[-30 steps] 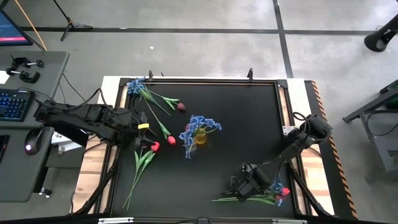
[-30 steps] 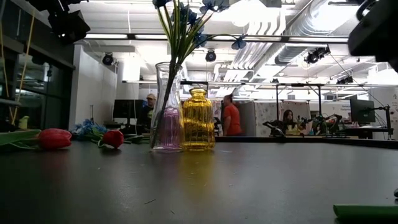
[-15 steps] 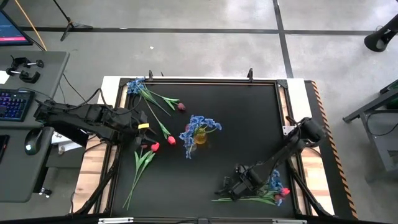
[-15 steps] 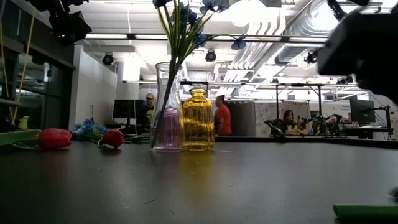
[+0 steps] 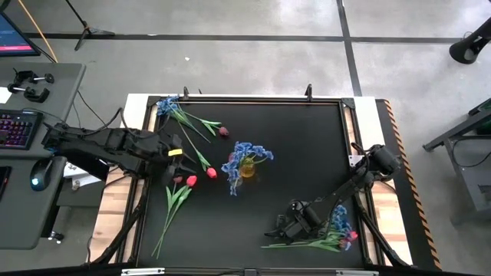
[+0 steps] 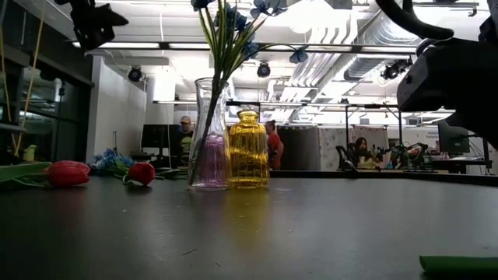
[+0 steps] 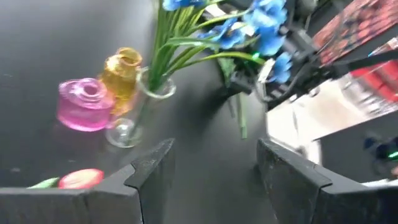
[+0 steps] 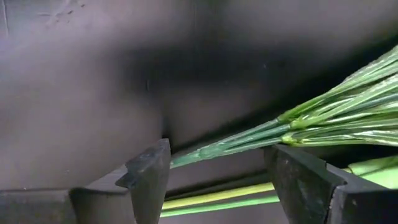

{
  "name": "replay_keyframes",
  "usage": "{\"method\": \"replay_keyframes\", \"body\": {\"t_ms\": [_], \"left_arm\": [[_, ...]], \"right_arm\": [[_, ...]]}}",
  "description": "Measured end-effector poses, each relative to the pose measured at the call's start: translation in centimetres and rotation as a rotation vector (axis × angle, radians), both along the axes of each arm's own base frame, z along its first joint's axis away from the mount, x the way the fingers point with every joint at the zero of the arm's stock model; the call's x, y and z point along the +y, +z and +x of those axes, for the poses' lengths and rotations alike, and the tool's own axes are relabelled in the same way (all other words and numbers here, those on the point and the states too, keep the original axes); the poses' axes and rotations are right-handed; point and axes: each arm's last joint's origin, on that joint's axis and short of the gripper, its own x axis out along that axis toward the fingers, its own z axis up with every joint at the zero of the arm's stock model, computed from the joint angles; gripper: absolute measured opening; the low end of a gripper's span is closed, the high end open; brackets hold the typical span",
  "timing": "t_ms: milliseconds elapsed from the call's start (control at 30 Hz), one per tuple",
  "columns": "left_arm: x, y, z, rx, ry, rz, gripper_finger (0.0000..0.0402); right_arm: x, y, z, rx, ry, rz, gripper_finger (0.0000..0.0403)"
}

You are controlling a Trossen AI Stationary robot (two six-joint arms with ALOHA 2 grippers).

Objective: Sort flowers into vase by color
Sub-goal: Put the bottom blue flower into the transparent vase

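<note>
Near the table's front right lies a bunch of flowers (image 5: 318,241), with blue and red blossoms (image 5: 345,232) toward the right edge and long green stems (image 8: 249,140) pointing left. My right gripper (image 5: 276,228) points down over the stem ends, open, both fingertips above the stems (image 8: 217,177), apart from them. At mid-table a clear vase (image 7: 148,93) holds blue flowers (image 5: 245,156), beside a yellow vase (image 7: 122,71) and a pink vase (image 7: 83,103). My left gripper (image 5: 173,150) hangs open at the left, facing the vases.
More flowers lie on the left half: a blue bunch (image 5: 167,104) at the far left corner, a dark maroon tulip (image 5: 223,131), and two red tulips (image 5: 191,180) (image 5: 211,173) with long stems. Bare black tabletop (image 5: 307,153) spans the far right.
My right gripper has sunk toward the table and drifted a little toward the left edge, along the stems toward their free ends, staying open. My left gripper has tipped a little in place. The flowers lie as before.
</note>
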Motion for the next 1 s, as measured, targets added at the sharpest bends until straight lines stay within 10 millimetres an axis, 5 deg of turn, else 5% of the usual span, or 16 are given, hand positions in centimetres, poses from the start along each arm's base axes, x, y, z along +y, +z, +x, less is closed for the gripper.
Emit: {"method": "replay_keyframes", "body": {"t_ms": [567, 1000], "left_arm": [[0.3, 1.0, 0.5, -0.103, -0.005, -0.073, 0.0213], [0.8, 1.8, 3.6, -0.265, -0.115, -0.042, 0.0213]], "right_arm": [[0.0, 0.6, -0.4, 0.069, -0.011, -0.033, 0.025], [-0.8, 0.4, 0.2, 0.082, -0.042, -0.053, 0.025]]}}
